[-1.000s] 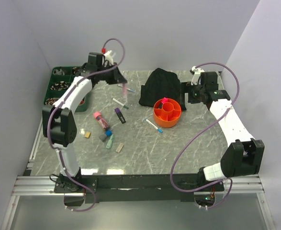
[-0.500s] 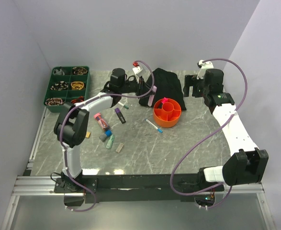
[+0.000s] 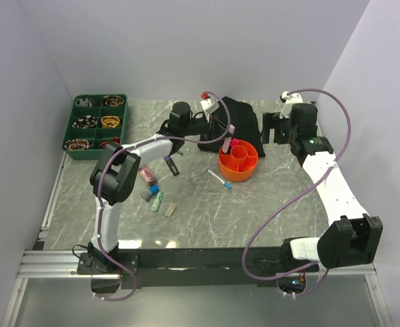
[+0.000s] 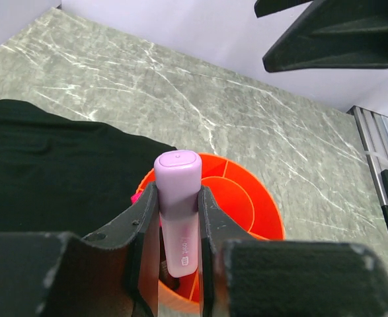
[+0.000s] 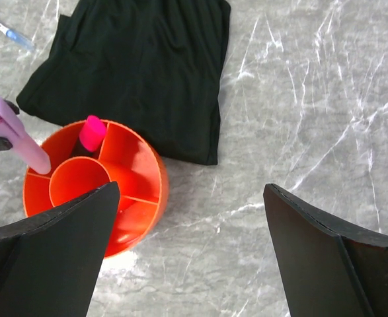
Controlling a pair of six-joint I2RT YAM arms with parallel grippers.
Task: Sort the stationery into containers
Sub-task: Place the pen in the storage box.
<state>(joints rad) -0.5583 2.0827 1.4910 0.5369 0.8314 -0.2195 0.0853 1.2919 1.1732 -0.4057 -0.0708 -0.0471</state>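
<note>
My left pincer (image 4: 178,218) is closed most of the way on a lilac marker (image 4: 178,173). The two jaws press its sides just below the rounded cap, and the barrel runs down between them. From the right wrist view the marker (image 5: 15,135) slants down with its lower end inside the rim of the orange tub (image 5: 147,198), over an outer compartment next to the centre cup. I cannot tell whether it touches the bottom.

A pink marker (image 5: 91,132) already stands in the same outer compartment, on the side toward the black fabric heap (image 5: 147,66). The heap lies just behind the tub, touching or nearly touching it.

My right pincer (image 5: 192,188) hangs above the table (image 3: 254,211) on the tub's right, jaws spread wide with nothing between them.

Further out in the top view, a white pen with a blue cap (image 3: 219,178) lies just left of the tub. A purple marker (image 3: 172,164), a cluster of short markers (image 3: 148,184) and a tan eraser (image 3: 170,210) are scattered beyond it. The green tray (image 3: 73,126) sits at the far left corner, well apart from all of these.
</note>
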